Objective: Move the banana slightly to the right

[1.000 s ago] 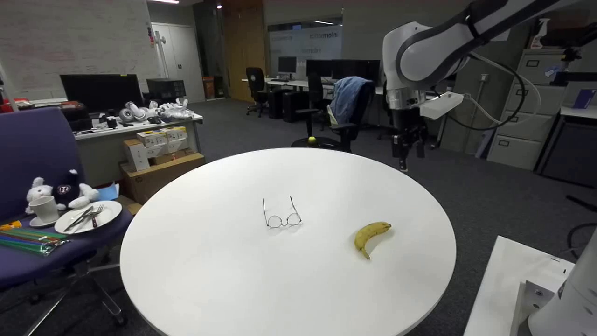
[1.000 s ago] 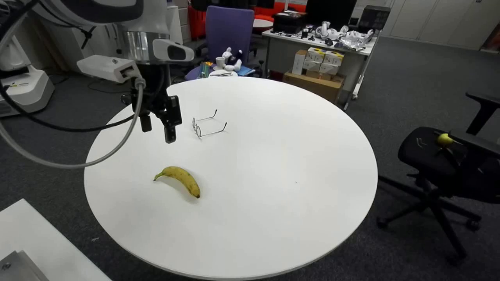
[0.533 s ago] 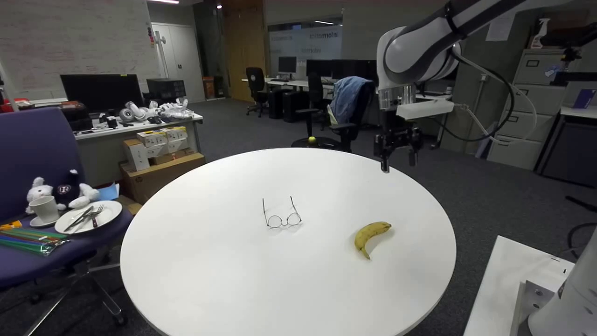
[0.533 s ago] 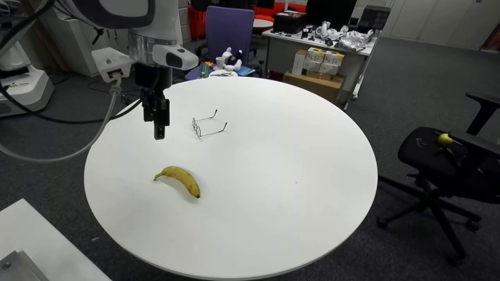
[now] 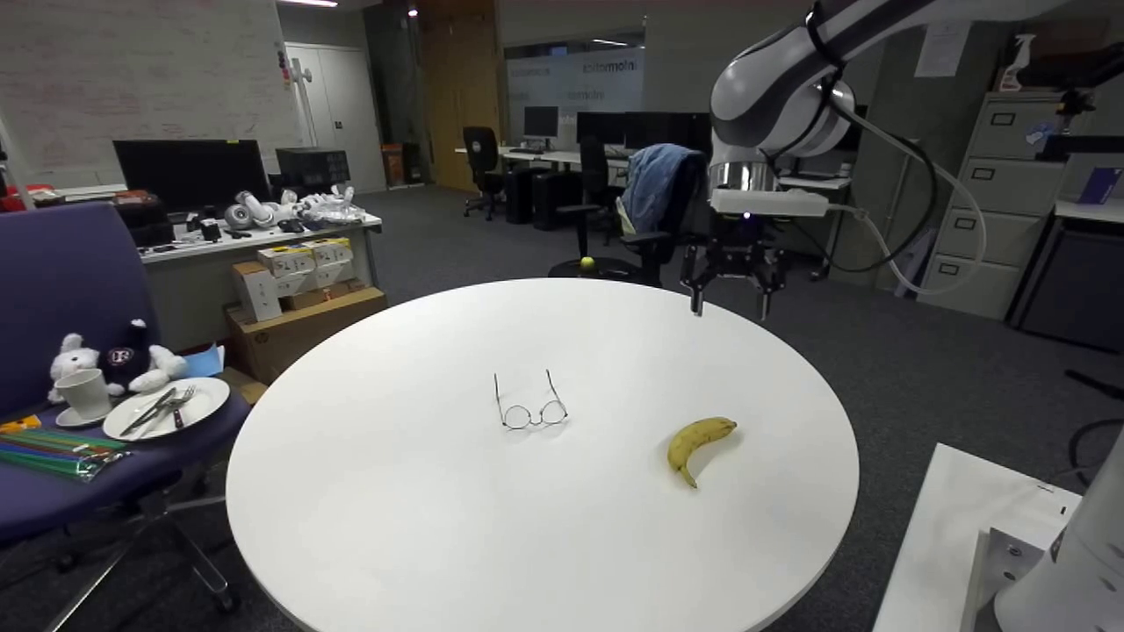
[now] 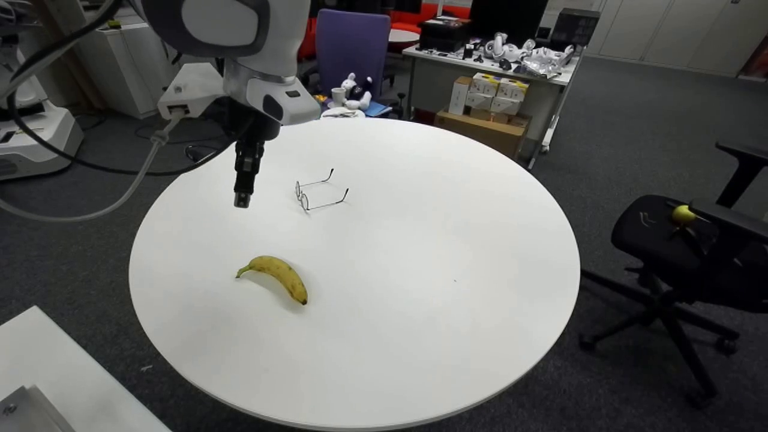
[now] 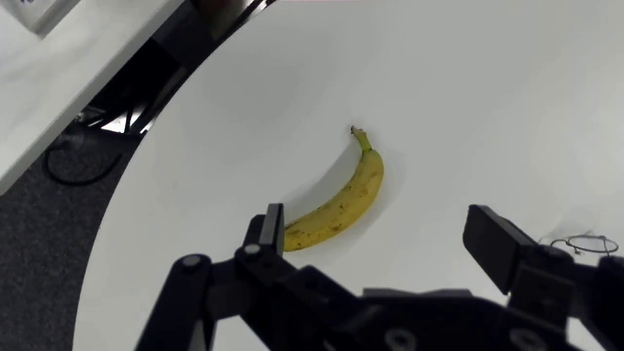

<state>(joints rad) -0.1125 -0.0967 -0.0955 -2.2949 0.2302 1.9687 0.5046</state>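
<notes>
Gripper (image 5: 731, 314), jaws wide apart; banana (image 5: 691, 439) lower, well clear of it

Most likely a robotics lab set in an office. In an exterior view a scribbled-on whiteboard (image 5: 140, 79) fills the far left, monitors (image 5: 540, 121) line a far desk (image 5: 562, 156) with a swivel chair (image 5: 481, 154) near it, and a filing cabinet (image 5: 1010, 189) stands at the right. A far glass panel (image 5: 571, 83) reads "informatics" (backwards from here), and a robot arm (image 5: 781, 105) extends in from the right.
</notes>
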